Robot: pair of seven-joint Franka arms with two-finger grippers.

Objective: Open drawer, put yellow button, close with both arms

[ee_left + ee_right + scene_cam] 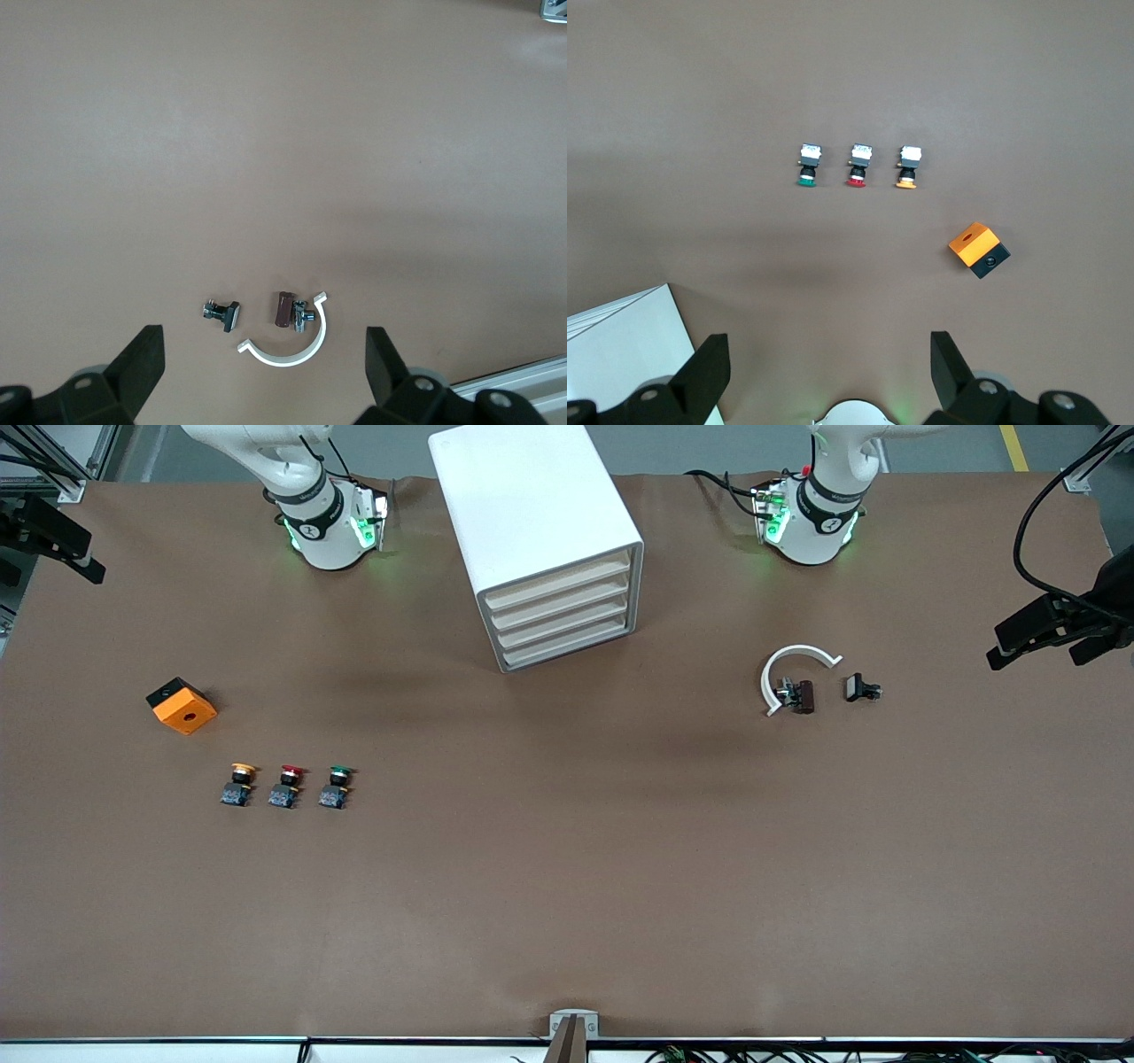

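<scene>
No legible writing. Left claw (264, 359) spread over white clip (288, 346); right claw (829, 359) spread, waiting away from cabinet (622, 345).

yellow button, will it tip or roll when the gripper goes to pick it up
The yellow button lies on its side on the table, so it probably cannot tip further. Its round cap might let it roll or pivot if nudged. It looks tiny and likely light, so a touch from one finger may slide it.

Cabinet (620, 341) cut by edge (drawer fronts visible).
</scene>
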